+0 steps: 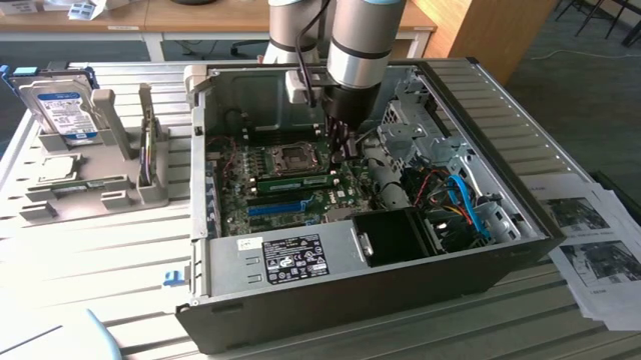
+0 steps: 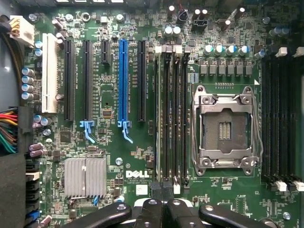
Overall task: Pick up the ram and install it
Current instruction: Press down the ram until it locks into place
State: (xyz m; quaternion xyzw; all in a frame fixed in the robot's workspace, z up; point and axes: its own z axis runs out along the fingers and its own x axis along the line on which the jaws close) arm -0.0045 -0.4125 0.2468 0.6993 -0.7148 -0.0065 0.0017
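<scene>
The ram (image 1: 299, 182), a long green stick, stands seated in a black slot on the motherboard inside the open computer case (image 1: 350, 277), between the CPU socket (image 1: 293, 156) and the bright-blue slot (image 1: 275, 208). From the wrist it shows edge-on as a thin strip (image 2: 160, 118) in the bank of black slots. My gripper (image 1: 344, 150) hangs inside the case just above the end of that slot bank. Its dark fingertips (image 2: 156, 191) are pressed together, so the gripper (image 2: 162, 191) is shut with nothing between them.
A grey holder (image 1: 80, 199) in the exterior view's left carries a silver hard drive (image 1: 62, 109) and an upright thin board (image 1: 147, 150). Metal drive cages (image 1: 410, 127), blue cables (image 1: 466, 199) and a black shroud (image 1: 395, 236) crowd the case. Papers (image 1: 591, 247) lie beside it.
</scene>
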